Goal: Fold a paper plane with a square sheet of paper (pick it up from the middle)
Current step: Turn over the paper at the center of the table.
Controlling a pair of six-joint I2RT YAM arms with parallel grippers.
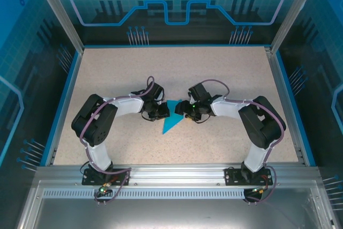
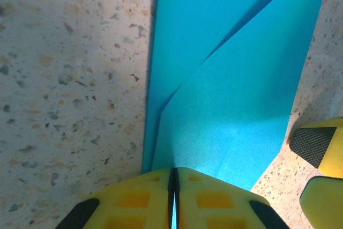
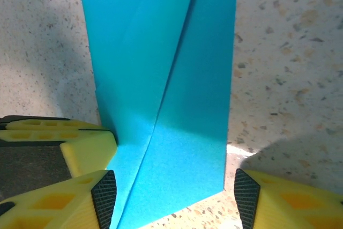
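The cyan-blue square sheet of paper [image 1: 171, 119] lies folded on the speckled table, between the two grippers, as a pointed triangular shape whose tip faces the near left. In the left wrist view, the paper [image 2: 236, 79] shows diagonal creases and overlapping layers. My left gripper [image 2: 173, 172] is shut, with a thin sliver of the paper's near edge between its yellow fingers. In the right wrist view, my right gripper [image 3: 174, 199] stands open, its black pads either side of the paper [image 3: 177, 105] without touching it. The left gripper [image 1: 159, 112] and right gripper [image 1: 186, 110] face each other.
The speckled tabletop [image 1: 225, 73] is bordered by a blue rim and an aluminium frame. The right gripper's fingers [image 2: 316, 148] show beside the paper's corner in the left wrist view. The left gripper's fingers [image 3: 59, 138] press against the paper's left edge in the right wrist view.
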